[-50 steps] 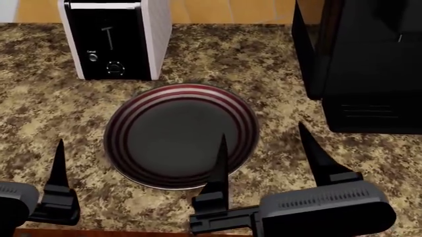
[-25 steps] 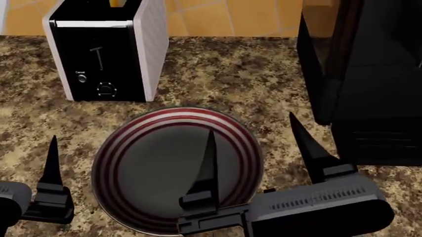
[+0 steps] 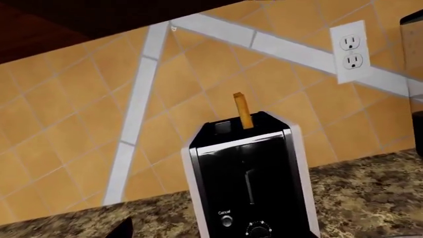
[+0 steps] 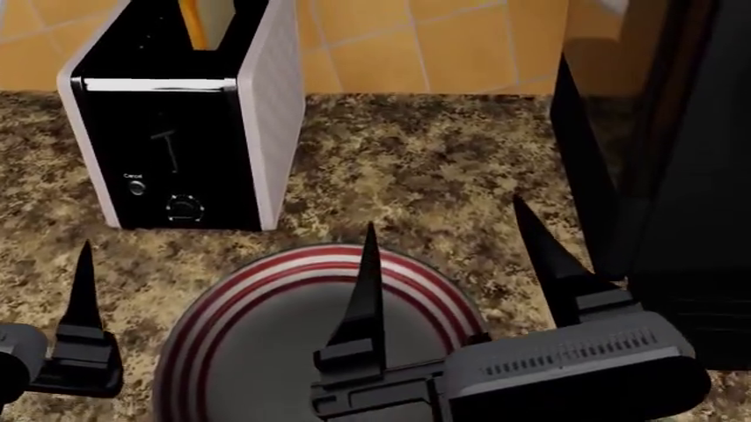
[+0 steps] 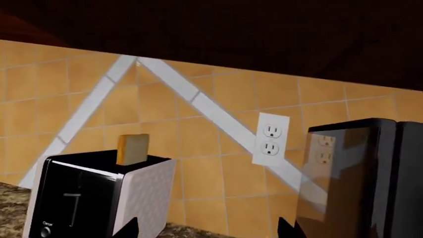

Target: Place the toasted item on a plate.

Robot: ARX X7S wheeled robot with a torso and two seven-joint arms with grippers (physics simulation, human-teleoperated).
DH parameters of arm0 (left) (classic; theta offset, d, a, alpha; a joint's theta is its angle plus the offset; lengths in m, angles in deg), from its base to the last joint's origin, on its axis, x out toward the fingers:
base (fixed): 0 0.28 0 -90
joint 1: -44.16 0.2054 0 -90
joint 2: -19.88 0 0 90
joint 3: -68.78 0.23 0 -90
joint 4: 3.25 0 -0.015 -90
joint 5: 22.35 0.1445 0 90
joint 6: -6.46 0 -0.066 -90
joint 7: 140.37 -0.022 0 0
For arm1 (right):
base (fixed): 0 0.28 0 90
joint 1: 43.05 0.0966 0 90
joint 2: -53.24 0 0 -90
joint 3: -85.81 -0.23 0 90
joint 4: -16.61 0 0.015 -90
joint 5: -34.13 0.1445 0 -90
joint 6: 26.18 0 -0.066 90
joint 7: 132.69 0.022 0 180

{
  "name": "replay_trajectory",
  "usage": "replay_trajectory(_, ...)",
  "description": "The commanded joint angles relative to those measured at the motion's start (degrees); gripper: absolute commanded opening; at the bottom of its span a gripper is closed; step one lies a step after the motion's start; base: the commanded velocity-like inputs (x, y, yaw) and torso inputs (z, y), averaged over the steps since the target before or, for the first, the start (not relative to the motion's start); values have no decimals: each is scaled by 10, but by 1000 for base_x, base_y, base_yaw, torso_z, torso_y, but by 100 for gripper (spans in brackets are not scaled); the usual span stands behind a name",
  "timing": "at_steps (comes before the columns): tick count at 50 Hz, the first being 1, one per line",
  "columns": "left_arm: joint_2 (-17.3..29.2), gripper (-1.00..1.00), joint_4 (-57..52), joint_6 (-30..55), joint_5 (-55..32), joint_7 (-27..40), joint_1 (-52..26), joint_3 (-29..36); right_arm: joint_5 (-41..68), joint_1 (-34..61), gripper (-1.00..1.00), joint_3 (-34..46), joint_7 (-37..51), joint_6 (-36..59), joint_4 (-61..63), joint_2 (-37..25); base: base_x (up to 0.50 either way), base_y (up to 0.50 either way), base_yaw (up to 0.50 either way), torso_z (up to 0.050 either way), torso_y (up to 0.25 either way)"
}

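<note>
The toast slice stands upright in the slot of a black and white toaster at the back left of the counter. It also shows in the left wrist view and the right wrist view. The plate, red-and-white ringed with a dark centre, lies on the counter in front of the toaster. My right gripper is open and empty, hovering over the plate's right side. My left gripper is at the view's left edge, with one finger showing, and is empty.
A tall black appliance stands at the right, close to my right gripper. An orange tiled wall with a white outlet rises behind the speckled granite counter. A dark cabinet hangs overhead.
The head view has moved forward toward the wall. Toaster and plate have slid down in the view, and the toast now shows. Both grippers sit nearer the toaster.
</note>
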Motion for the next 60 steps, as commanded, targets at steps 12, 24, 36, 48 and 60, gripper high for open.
replay_trajectory(12, 7, 100, -5, 2, -4, 5, 7, -2, 12, 0, 100, 2, 6, -1, 3, -2, 193, 0, 0, 0, 0)
replay_trajectory(24, 10, 100, -8, 4, -5, 7, 9, 0, 11, 4, 100, 10, 9, -8, -9, -3, 175, 0, 0, 0, 0)
replay_trajectory(36, 13, 100, -32, 106, -26, -1, -69, -9, 18, -14, 100, 5, 23, 2, 13, -3, 39, 0, 0, 0, 1)
replay_trajectory(48, -3, 100, 22, 220, -64, -31, -260, -29, 26, -30, 100, -6, 29, 0, 33, -10, 0, 0, 0, 0, 0)
replay_trajectory(60, -43, 100, 159, 296, -114, -66, -452, -77, 23, -32, 100, 7, 30, -13, 18, -10, 0, 0, 0, 0, 0)
